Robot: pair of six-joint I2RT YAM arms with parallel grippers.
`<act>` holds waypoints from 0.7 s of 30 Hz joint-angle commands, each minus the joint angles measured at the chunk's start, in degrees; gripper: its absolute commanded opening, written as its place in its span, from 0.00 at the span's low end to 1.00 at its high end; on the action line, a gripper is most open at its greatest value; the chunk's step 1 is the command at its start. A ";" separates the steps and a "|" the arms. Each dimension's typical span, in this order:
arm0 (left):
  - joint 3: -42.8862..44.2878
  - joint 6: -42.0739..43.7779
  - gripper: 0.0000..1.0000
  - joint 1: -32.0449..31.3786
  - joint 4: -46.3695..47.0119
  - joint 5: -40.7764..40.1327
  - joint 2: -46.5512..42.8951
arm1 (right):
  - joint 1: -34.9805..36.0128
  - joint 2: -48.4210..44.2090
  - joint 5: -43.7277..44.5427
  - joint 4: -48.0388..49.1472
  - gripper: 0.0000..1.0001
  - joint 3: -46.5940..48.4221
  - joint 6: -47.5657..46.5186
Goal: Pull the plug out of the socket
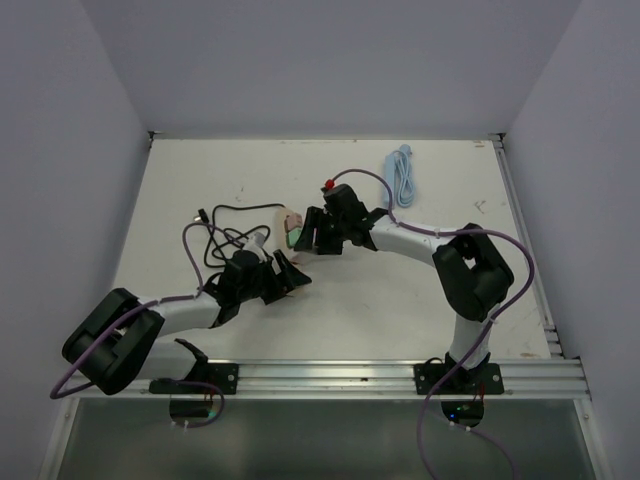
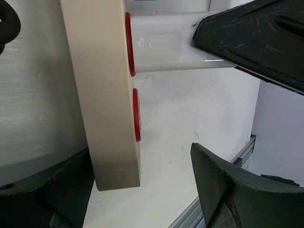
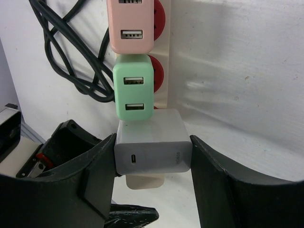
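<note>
A cream power strip (image 3: 164,71) with red sockets lies on the table and carries a pink plug (image 3: 130,26), a green plug (image 3: 134,92) and a white plug (image 3: 153,149) at its near end. My right gripper (image 3: 153,156) is shut on the white plug, with a finger pressed on each side. In the left wrist view the strip (image 2: 102,95) stands between the fingers of my left gripper (image 2: 142,190). It is close to the left finger, with a wide gap to the right one. The white plug (image 2: 161,42) sticks out of the upper socket. In the top view both grippers meet at the strip (image 1: 290,225).
The strip's black cord (image 1: 225,235) is coiled on the table to the left. A blue coiled cable (image 1: 402,172) lies at the back right. A metal rail (image 1: 400,375) runs along the near edge. White walls close in both sides.
</note>
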 commanded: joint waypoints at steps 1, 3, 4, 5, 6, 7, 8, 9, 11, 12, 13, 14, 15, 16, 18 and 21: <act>-0.23 3.75 0.83 0.08 -4.41 -1.60 1.81 | 0.20 -2.41 -4.36 -1.23 0.00 0.03 -1.75; 0.56 4.10 0.83 0.16 -4.33 -1.51 2.60 | 0.20 -2.94 -5.41 -1.23 0.00 -0.23 -1.75; 0.82 4.19 0.83 0.08 -4.24 -1.60 3.48 | 0.12 -3.03 -5.86 -1.32 0.00 -0.32 -1.75; 1.17 4.36 0.82 0.08 -4.15 -1.60 3.92 | 0.11 -3.38 -6.03 -1.32 0.00 -0.23 -1.75; 1.44 4.37 0.82 0.16 -4.15 -1.77 4.27 | 0.11 -3.90 -6.21 -1.23 0.00 -0.49 -1.66; 1.70 4.45 0.82 0.16 -4.15 -2.12 5.15 | 0.11 -4.26 -6.30 -1.14 0.00 -0.76 -1.57; 2.05 4.54 0.81 0.25 -4.24 -2.21 5.50 | 0.11 -4.61 -6.47 -1.14 0.00 -1.02 -1.57; 2.75 4.63 0.79 0.34 -4.24 -2.30 5.94 | 0.11 -4.87 -6.47 -1.14 0.00 -1.37 -1.40; 3.81 4.72 0.76 0.51 -4.41 -2.30 7.44 | 0.11 -5.84 -6.39 -1.14 0.00 -1.72 -1.31; 4.08 4.72 0.73 0.43 -4.24 -1.95 8.31 | 0.11 -6.10 -6.30 -1.14 0.00 -2.07 -1.13; 4.25 4.72 0.72 0.43 -4.15 -1.69 8.75 | 0.11 -6.37 -6.30 -1.14 0.00 -2.16 -1.04; 4.25 4.63 0.70 0.43 -3.98 -1.51 9.11 | 0.11 -6.46 -6.21 -1.14 0.00 -2.25 -1.04; 4.25 4.54 0.67 0.51 -3.63 -1.34 9.72 | 0.11 -6.46 -6.21 -1.14 0.00 -2.17 -1.04; 4.17 4.28 0.65 0.43 -3.45 -1.34 10.07 | 0.11 -6.46 -6.39 -0.97 0.00 -2.08 -0.96; 3.64 4.19 0.61 0.51 -3.10 -1.42 10.95 | 0.11 -6.28 -7.43 -0.26 0.00 -2.08 -0.26; 3.38 3.84 0.56 0.43 -2.22 -1.42 11.92 | 0.11 -6.37 -8.14 0.27 0.00 -2.17 0.36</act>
